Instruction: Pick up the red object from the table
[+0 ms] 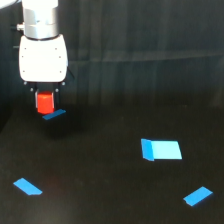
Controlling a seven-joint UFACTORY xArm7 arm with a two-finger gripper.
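We see the red object (45,102) sitting between the short dark fingers of the gripper (45,101), apparently closed on it, at the exterior view's upper left. It seems to hang just above a flat blue piece (54,114) on the table (100,185). We judge the grasp made and the lift barely begun, if at all.

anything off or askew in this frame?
Nothing spilled or damaged. The red object sits between the gripper fingers, with a blue piece right under it, possibly touching. Three other blue pieces lie scattered at odd angles on the table.
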